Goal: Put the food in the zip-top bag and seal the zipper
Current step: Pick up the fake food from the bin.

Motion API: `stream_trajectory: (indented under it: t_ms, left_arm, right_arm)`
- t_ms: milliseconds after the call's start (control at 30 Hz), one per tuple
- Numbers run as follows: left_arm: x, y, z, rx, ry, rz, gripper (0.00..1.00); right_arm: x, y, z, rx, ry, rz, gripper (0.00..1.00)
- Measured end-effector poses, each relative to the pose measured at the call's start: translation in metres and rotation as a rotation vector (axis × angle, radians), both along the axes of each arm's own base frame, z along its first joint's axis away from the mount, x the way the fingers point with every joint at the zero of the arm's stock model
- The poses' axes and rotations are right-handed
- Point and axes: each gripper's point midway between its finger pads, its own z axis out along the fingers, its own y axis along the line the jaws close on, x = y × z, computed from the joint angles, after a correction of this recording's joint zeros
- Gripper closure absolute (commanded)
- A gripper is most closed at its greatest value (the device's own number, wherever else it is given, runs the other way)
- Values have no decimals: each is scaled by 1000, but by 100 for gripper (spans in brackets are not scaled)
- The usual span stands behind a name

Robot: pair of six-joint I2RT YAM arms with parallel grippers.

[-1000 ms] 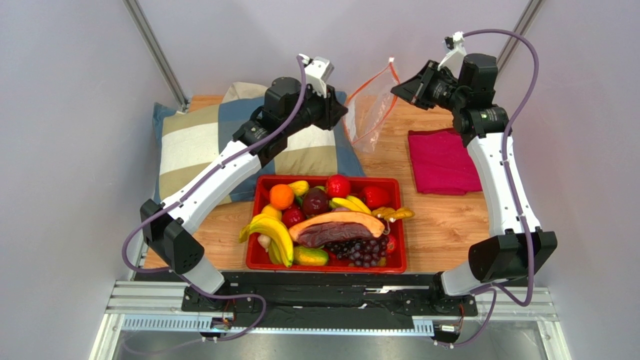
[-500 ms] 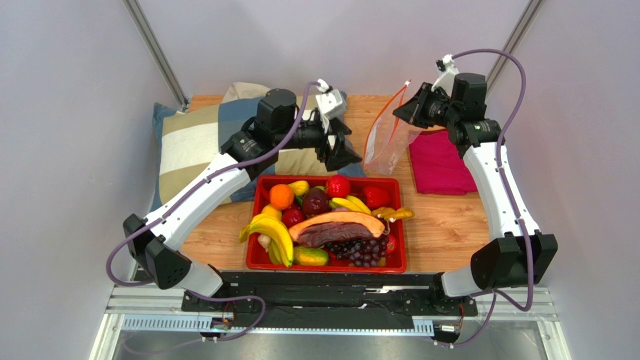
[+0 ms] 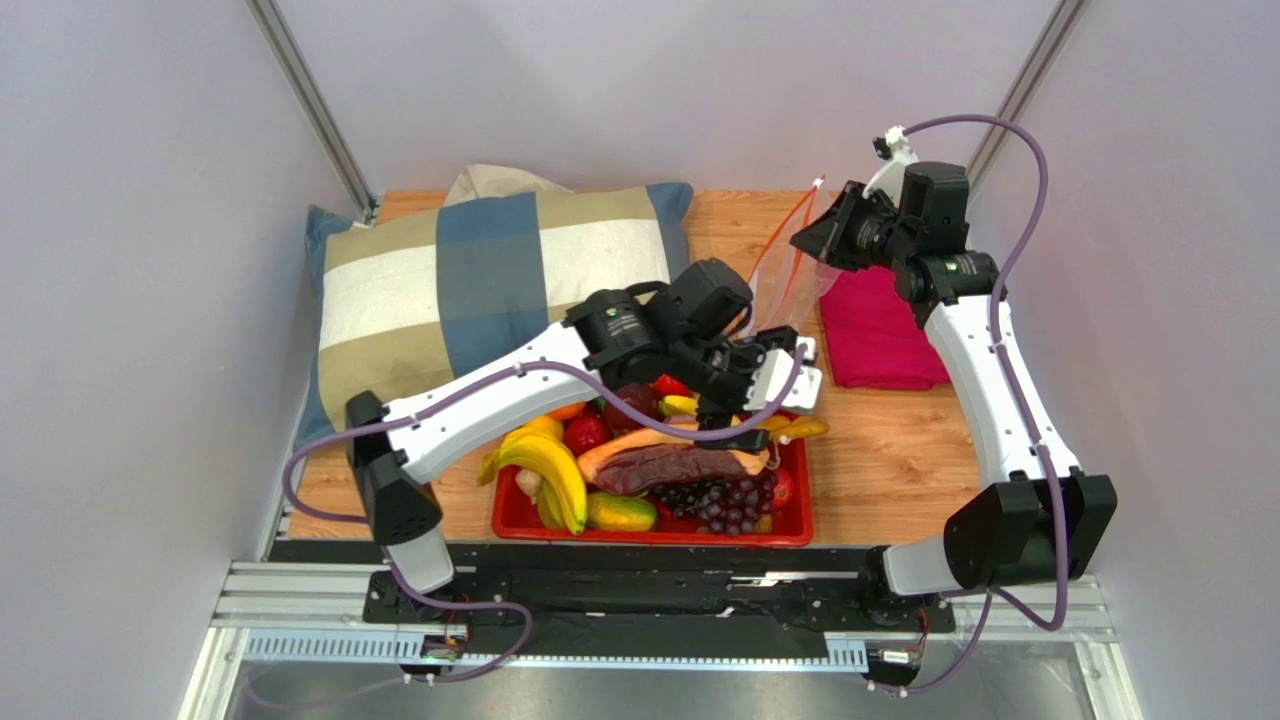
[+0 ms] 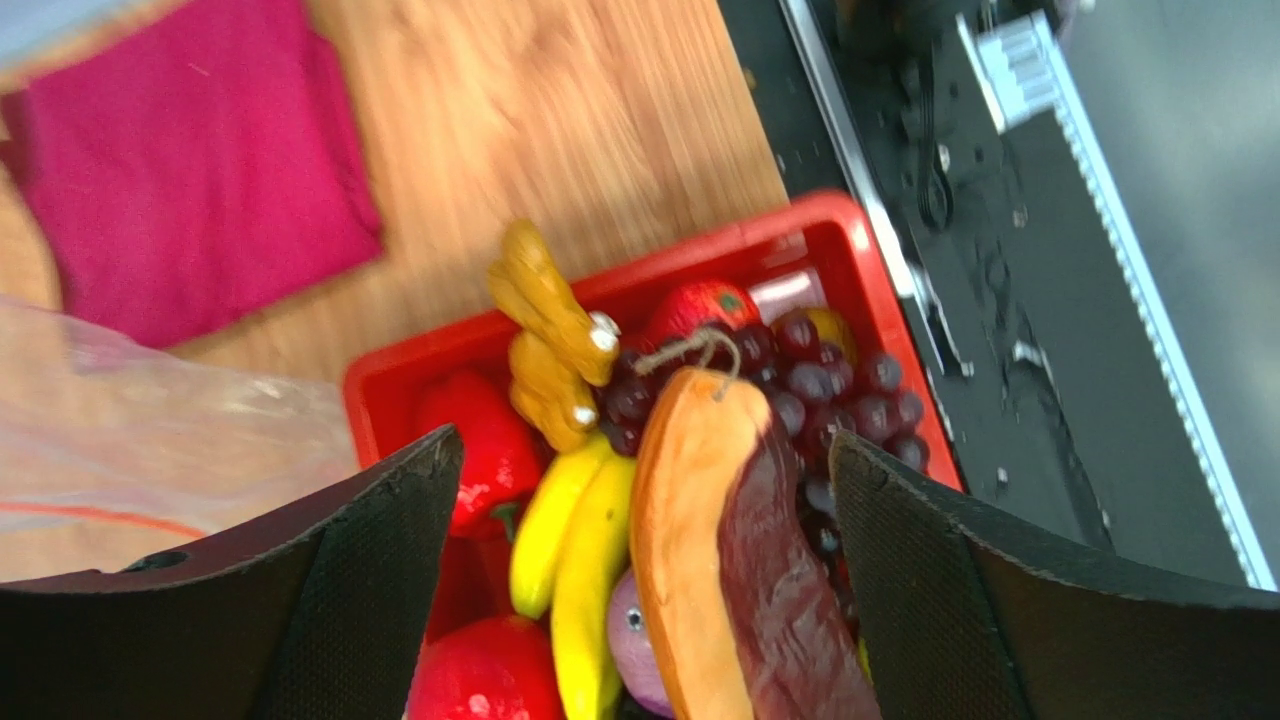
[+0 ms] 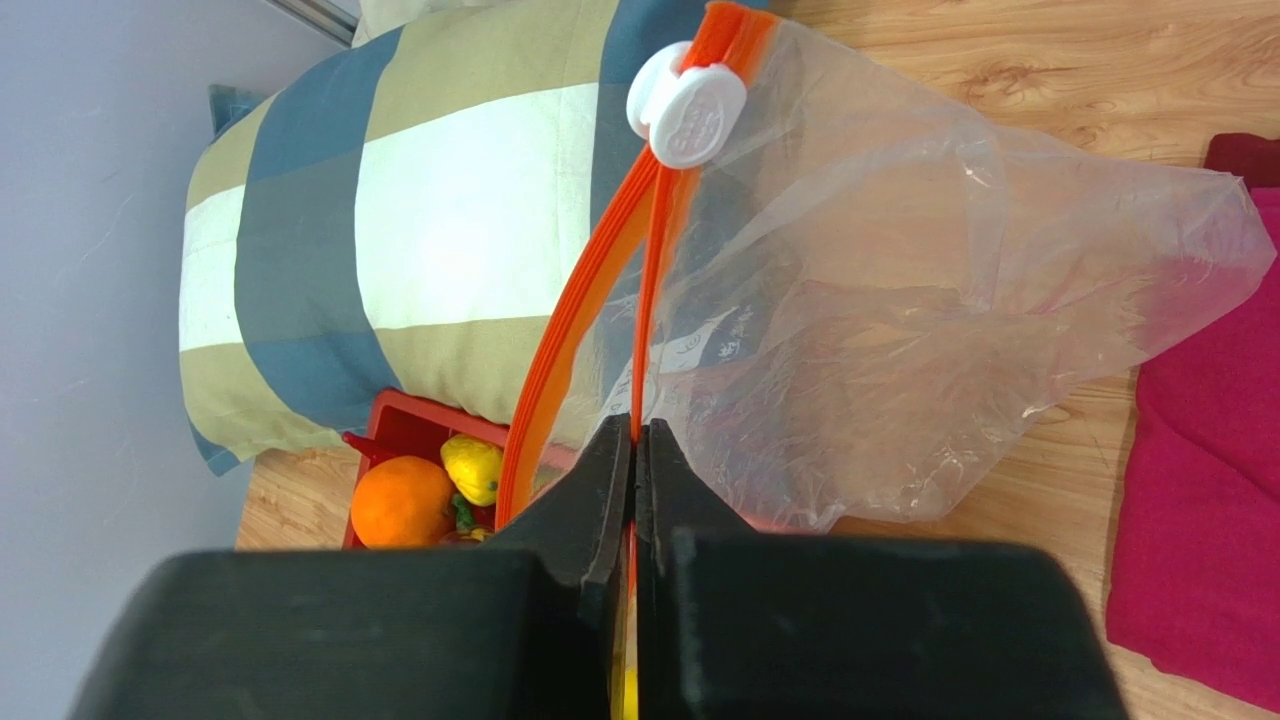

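Observation:
The food lies in a red tray (image 3: 654,530). A long orange-rimmed slice with maroon flesh (image 3: 661,458) lies in the middle of it. My left gripper (image 3: 777,387) hovers open over the tray's far right part. In the left wrist view the slice (image 4: 721,555) and a purple onion-like ball (image 4: 643,660) lie between the wide-open fingers (image 4: 331,600) of the left gripper (image 4: 639,600). My right gripper (image 3: 825,240) is shut on the orange zipper strip (image 5: 594,315) of the clear bag (image 5: 917,315), with the strip between its fingertips (image 5: 634,450). The bag (image 3: 787,285) hangs behind the tray, its mouth gaping.
A checked pillow (image 3: 451,278) fills the back left. A folded magenta cloth (image 3: 879,323) lies at the right under the right arm. Bananas (image 3: 549,473), grapes (image 3: 724,503), an orange (image 5: 403,503) and red fruit crowd the tray. A white slider (image 5: 688,102) sits at the zipper's end.
My left arm has swung from the back by the pillow forward and right, down over the tray. My right gripper has carried the bag slightly right and lower.

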Motion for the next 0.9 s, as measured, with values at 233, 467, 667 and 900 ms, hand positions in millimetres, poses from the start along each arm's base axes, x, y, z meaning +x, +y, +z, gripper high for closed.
stream_trajectory:
  t_ms: [233,467,667,900]
  left_arm:
    - [7,-4,-42,183,5,-86,16]
    - [5,0,-73,297,36,-157,16]
    - [6,1,-93,352,54,-185,20]
    - [3,3,-103,391,78,-217,34]
  right_arm:
    - [0,0,-1,0,2,0,100]
    - [4,0,-10,-2,28,0,100]
    - [6,1,-13,-3,35,1,100]
    - [6,0,-13,-4,35,-2,100]
